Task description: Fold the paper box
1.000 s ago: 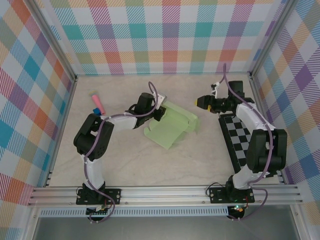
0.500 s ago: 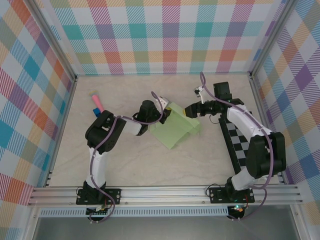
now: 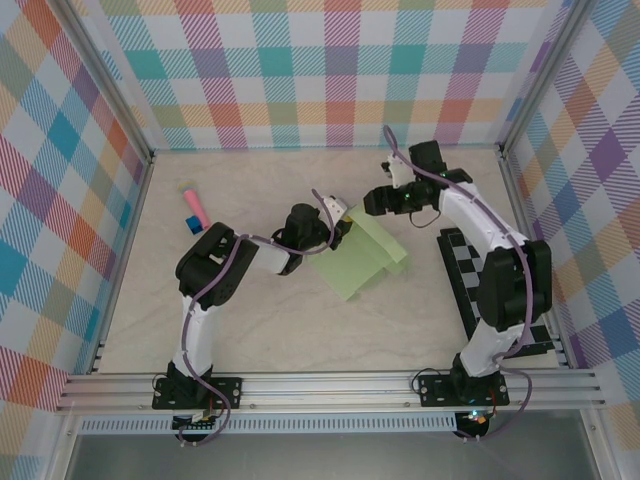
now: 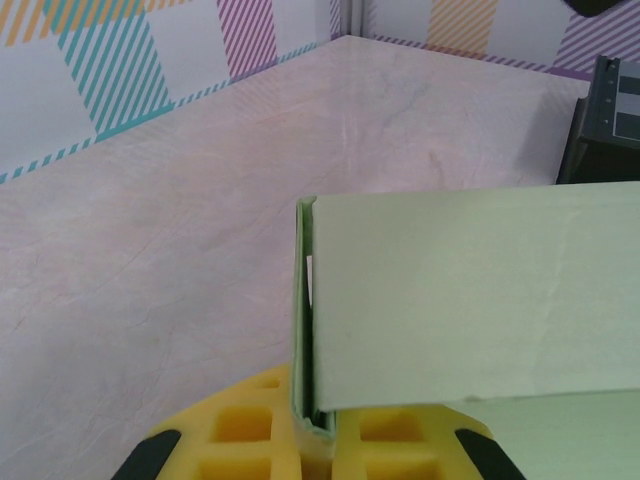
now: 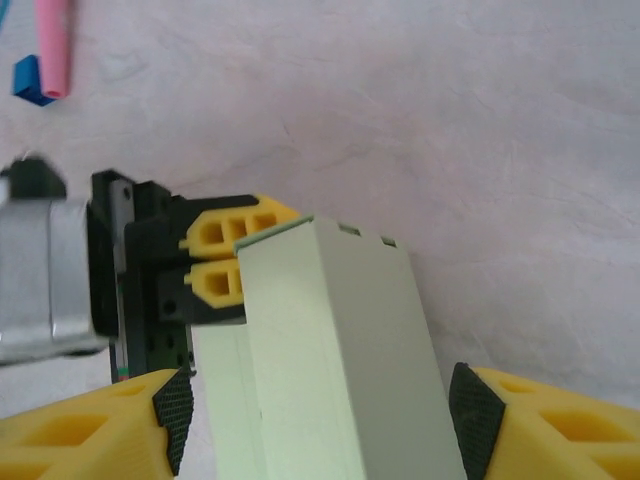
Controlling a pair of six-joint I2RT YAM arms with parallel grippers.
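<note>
The paper box (image 3: 362,258), pale green card partly folded with a raised wall, lies mid-table. My left gripper (image 3: 338,228) is shut on its left edge; in the left wrist view the yellow fingers (image 4: 250,435) pinch the doubled card (image 4: 470,300) upright. My right gripper (image 3: 372,202) hovers at the box's far end. In the right wrist view it (image 5: 320,425) stands open, astride the raised folded part (image 5: 340,350), with a small gap at each pad. The left gripper's fingertips (image 5: 225,255) show just beyond the box there.
A pink-and-blue stick (image 3: 192,205) lies at the far left of the table. A black-and-white checkered board (image 3: 480,285) lies on the right under the right arm. Metal frame rails and plaid walls enclose the table on three sides.
My right gripper has edged left at the box's far end. The left gripper has shifted slightly right, still holding the box, which has turned a little.
</note>
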